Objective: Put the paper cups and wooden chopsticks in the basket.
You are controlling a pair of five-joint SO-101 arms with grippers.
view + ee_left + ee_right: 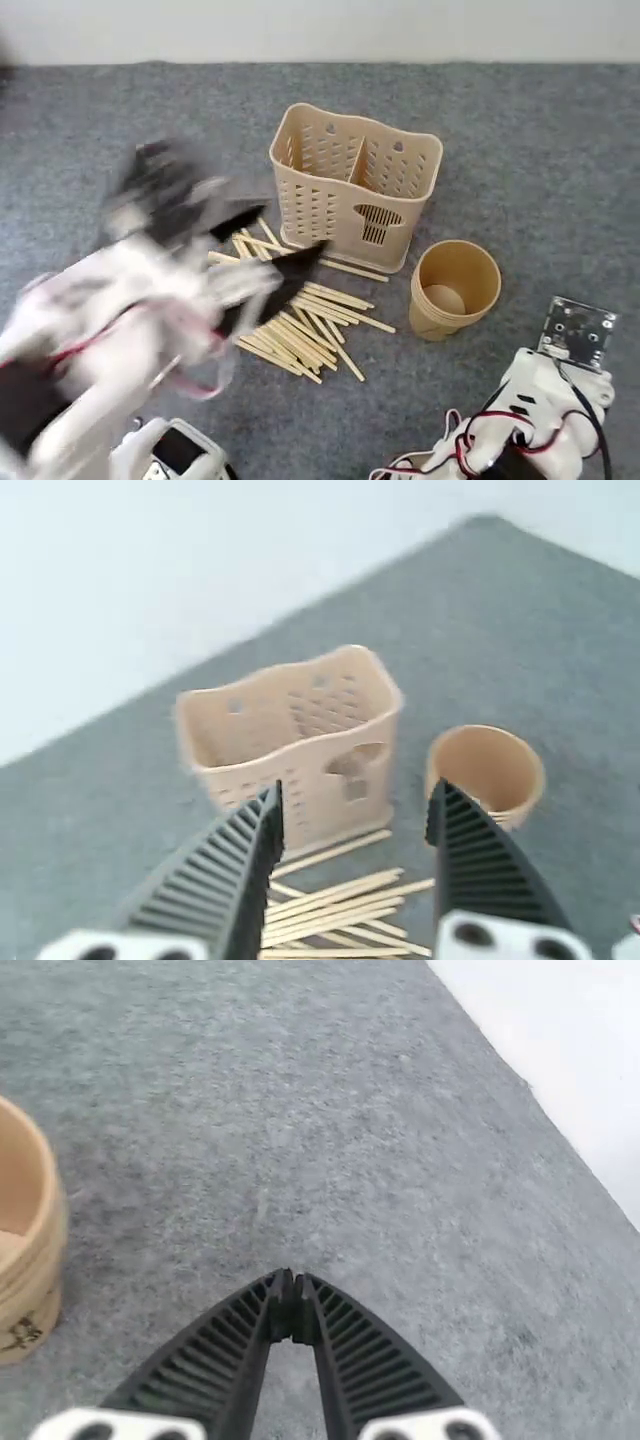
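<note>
Chopsticks (310, 325) lie below the spread left tool (356, 788); right tool (294, 1276) pressed together near paper cups (25, 1260), print unreadable.

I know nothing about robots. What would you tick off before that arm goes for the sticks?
1. Left claw open: ok, jaws wide apart.
2. Wooden chopsticks within sight: ok, piled on the mat before the basket.
3. Chopsticks lying separate: not ok, they cross and overlap.
4. Basket upright, mouth up: ok.
5. Paper cups clear of the pile: ok, upright beside the basket.
6. Right claw out of the way: ok, shut over bare mat.
</note>
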